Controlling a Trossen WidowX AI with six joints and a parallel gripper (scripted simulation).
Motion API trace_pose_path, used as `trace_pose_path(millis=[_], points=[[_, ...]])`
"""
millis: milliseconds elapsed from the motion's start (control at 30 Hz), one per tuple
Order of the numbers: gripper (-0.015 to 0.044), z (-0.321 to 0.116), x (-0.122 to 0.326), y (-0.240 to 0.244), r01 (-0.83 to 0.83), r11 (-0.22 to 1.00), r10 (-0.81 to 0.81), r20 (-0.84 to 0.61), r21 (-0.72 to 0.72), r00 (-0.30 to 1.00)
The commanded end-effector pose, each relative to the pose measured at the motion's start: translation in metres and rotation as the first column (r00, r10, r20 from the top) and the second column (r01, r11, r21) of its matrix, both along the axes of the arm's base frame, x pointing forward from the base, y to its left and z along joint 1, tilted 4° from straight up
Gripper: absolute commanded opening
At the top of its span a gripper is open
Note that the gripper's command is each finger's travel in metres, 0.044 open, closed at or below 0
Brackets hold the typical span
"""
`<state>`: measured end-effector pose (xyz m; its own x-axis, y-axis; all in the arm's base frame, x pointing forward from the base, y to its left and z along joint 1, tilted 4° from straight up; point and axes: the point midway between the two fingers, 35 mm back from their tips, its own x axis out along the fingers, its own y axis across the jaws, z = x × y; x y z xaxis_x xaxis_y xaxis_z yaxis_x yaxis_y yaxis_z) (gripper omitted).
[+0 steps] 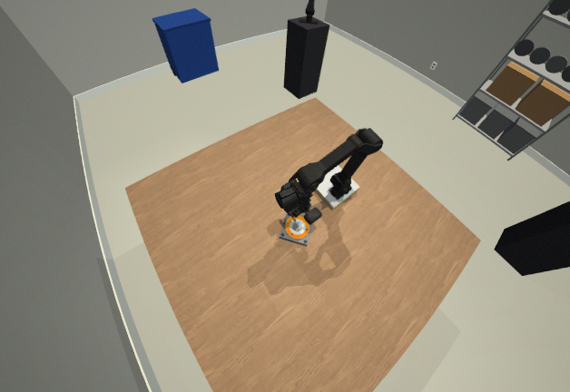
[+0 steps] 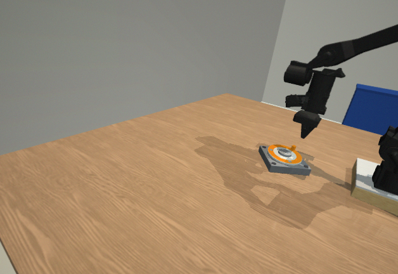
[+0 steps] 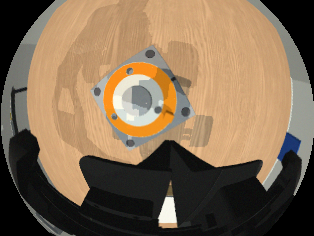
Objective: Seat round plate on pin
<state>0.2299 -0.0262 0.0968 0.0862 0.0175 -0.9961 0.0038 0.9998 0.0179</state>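
Observation:
The round plate (image 1: 297,236) (image 2: 297,159) (image 3: 108,100), an orange ring with a pale centre, sits around the grey post (image 2: 284,151) (image 3: 142,95) on the square grey base (image 1: 293,241) (image 2: 289,169) (image 3: 141,58). Its orange tab (image 2: 293,148) stands up on the side toward the arm. The plate looks slightly tilted in the exterior view; the pin cannot be made out. My gripper (image 1: 294,218) (image 2: 303,136) (image 3: 168,144) is shut and empty, fingertips down, above the tab side of the base and touching nothing.
The arm's white mounting block (image 1: 329,200) (image 2: 363,167) stands beside the base on the wooden table (image 1: 221,193) (image 2: 128,167). A blue bin (image 1: 191,51) (image 2: 369,113) and a black pedestal (image 1: 304,55) stand beyond the table.

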Motion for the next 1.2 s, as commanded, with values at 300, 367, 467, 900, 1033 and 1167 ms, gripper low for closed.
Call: trace_pose_path(millis=[300, 367, 467, 900, 1033, 1167], points=[[0.0, -0.043, 0.002, 0.003, 0.0, 1.0, 0.0, -0.008, 0.007, 1.0], [0.0, -0.043, 0.003, 0.002, 0.0, 1.0, 0.0, -0.008, 0.007, 1.0], [0.0, -0.043, 0.006, 0.001, 0.0, 1.0, 0.0, -0.007, 0.007, 1.0], [0.0, -0.042, 0.022, -0.006, 0.0, 1.0, 0.0, -0.006, 0.006, 1.0], [0.0, -0.042, 0.026, -0.008, 0.0, 1.0, 0.0, -0.006, 0.006, 1.0], [0.0, -0.041, 0.03, -0.009, 0.0, 1.0, 0.0, -0.005, 0.006, 1.0]])
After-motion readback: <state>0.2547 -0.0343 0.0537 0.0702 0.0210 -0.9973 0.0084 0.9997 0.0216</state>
